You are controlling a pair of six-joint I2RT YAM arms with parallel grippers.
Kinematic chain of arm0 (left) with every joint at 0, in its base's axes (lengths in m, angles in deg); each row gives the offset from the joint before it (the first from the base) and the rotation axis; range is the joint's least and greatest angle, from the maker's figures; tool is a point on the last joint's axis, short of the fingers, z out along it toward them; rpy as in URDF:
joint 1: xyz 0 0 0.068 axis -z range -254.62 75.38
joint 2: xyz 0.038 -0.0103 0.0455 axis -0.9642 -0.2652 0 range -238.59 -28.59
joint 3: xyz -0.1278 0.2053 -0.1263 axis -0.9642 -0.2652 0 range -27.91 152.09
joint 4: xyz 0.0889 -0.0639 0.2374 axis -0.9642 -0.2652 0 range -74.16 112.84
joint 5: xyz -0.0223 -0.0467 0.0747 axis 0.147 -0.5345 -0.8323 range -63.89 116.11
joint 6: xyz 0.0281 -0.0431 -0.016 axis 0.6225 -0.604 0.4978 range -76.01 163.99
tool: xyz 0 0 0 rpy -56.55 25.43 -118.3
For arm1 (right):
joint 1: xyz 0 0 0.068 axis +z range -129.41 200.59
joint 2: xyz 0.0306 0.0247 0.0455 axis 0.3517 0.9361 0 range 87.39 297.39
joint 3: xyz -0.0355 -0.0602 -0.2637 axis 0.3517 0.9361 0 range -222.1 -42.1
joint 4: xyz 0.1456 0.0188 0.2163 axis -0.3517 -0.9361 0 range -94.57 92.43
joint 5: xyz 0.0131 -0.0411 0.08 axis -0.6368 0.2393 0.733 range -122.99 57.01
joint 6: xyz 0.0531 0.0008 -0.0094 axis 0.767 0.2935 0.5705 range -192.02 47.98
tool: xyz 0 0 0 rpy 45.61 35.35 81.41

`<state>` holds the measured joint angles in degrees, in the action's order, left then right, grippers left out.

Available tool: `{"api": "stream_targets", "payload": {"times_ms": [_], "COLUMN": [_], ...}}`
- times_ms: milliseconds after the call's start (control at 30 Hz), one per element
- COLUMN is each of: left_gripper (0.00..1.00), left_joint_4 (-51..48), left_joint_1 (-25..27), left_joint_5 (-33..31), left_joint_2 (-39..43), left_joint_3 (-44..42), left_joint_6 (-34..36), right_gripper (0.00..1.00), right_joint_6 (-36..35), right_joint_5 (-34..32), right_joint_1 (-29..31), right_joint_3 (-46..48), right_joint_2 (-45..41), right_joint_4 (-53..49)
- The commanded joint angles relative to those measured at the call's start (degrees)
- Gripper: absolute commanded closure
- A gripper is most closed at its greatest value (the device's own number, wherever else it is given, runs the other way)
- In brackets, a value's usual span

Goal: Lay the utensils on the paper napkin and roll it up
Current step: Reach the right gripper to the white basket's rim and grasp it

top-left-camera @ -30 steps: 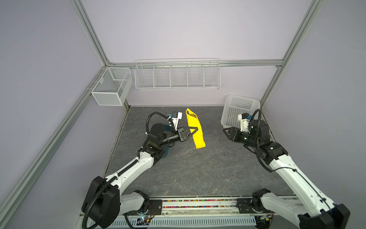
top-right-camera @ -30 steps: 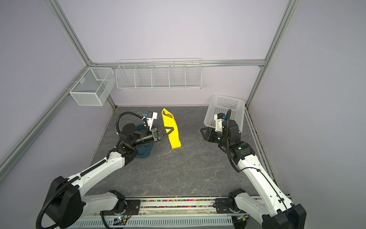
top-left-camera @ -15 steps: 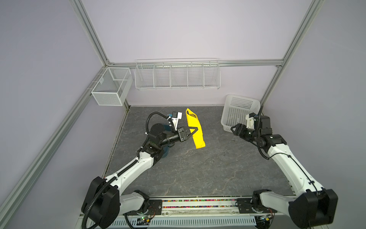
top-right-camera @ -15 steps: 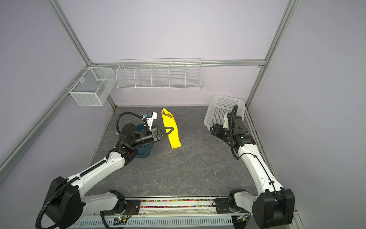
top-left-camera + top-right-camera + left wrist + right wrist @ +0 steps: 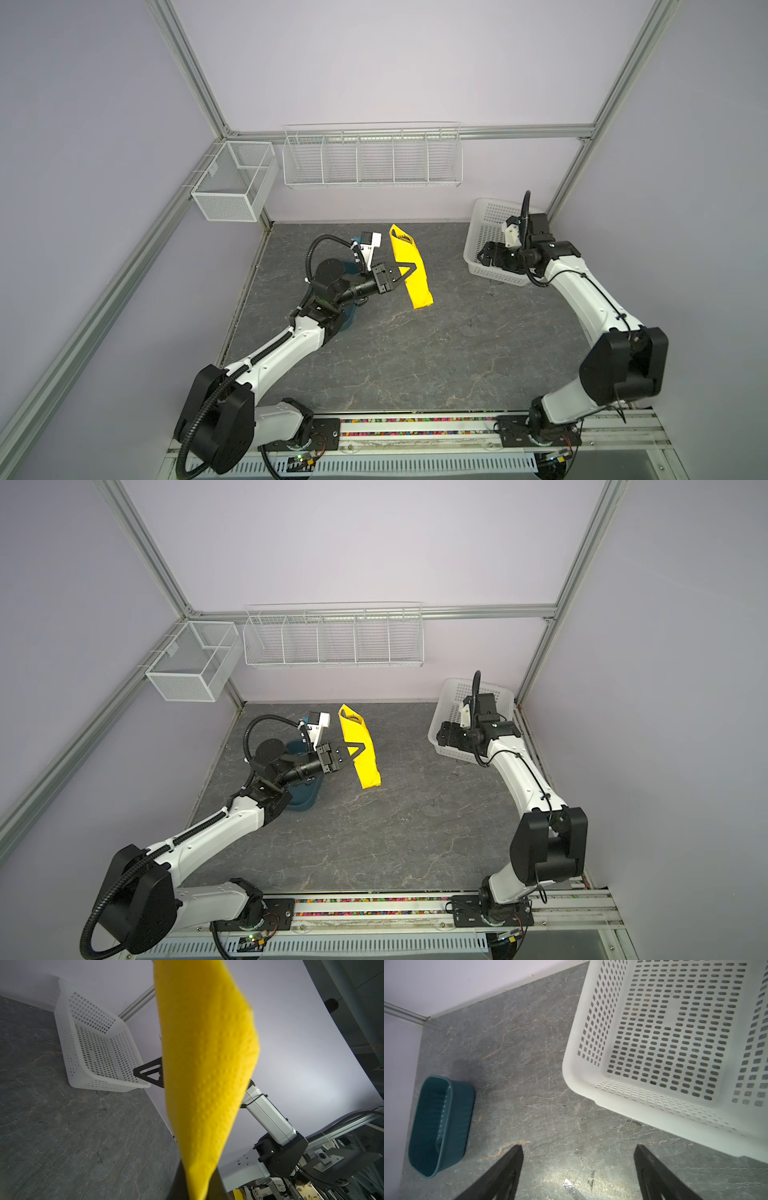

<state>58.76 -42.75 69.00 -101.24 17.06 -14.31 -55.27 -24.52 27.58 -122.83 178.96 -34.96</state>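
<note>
The yellow paper napkin (image 5: 409, 266) is rolled into a long tube and hangs tilted above the grey table in both top views (image 5: 360, 746). My left gripper (image 5: 409, 267) is shut on its middle, and the left wrist view fills with the napkin (image 5: 207, 1064) pinched between the dark fingers. The utensils are hidden; only a dark opening shows at the roll's far end. My right gripper (image 5: 484, 253) hovers open and holding nothing by the near left corner of the white basket (image 5: 482, 224). Its fingers (image 5: 508, 1167) stand wide apart over bare table.
A teal tub (image 5: 307, 800) lies under my left arm near the left wall and also shows in the right wrist view (image 5: 440, 1124). The white perforated basket (image 5: 571, 1059) is empty. Wire baskets (image 5: 372, 160) hang on the back wall and another (image 5: 232, 187) on the left wall.
The right arm has swung back toward the basket and its jaws have spread wider. The left arm and the napkin roll have not moved.
</note>
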Motion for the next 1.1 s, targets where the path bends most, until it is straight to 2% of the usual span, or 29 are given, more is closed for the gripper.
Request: {"api": "stream_targets", "payload": {"times_ms": [0,133,233,467,567,633,700,900,1067], "left_gripper": [1.0,1.0,1.0,1.0,1.0,1.0,1.0,1.0,1.0], "left_joint_4": [2.1,0.4,0.1,-0.1,-0.8,-1.3,-1.4,-2.5,-3.2], "left_joint_1": [-0.3,-0.4,-0.3,-0.4,-0.5,-0.5,-0.6,-1.0,-1.2], "left_joint_5": [0.5,0.8,0.8,1.3,1.2,1.1,1.0,0.9,0.9], "left_joint_2": [1.4,2.1,2.3,2.1,2.5,2.7,2.7,3.4,3.2], "left_joint_3": [-0.1,-0.1,-0.1,0.6,0.6,0.3,0.1,0.0,0.5], "left_joint_6": [-0.7,0.1,0.3,0.3,0.5,0.9,1.2,1.7,2.0], "right_gripper": [0.13,0.12,0.05,0.03,0.01,0.1,0.12,0.12,0.07], "right_joint_6": [-2.7,-3.2,-3.9,-4.7,-3.3,-2.0,-1.2,0.6,-3.0], "right_joint_5": [-1.0,2.4,5.9,9.7,14.0,16.7,20.2,25.2,28.0], "right_joint_1": [-1.0,-1.8,-2.4,-3.4,-4.1,-4.3,-4.4,-3.9,-1.2], "right_joint_3": [-3.5,-7.2,-9.3,-17.2,-21.0,-23.0,-24.4,-23.3,-19.4], "right_joint_2": [3.7,8.8,12.1,21.4,25.4,27.9,29.9,31.0,29.5], "right_joint_4": [-2.1,-1.7,-1.2,-4.0,-4.8,-5.4,-5.9,-4.0,-3.5]}}
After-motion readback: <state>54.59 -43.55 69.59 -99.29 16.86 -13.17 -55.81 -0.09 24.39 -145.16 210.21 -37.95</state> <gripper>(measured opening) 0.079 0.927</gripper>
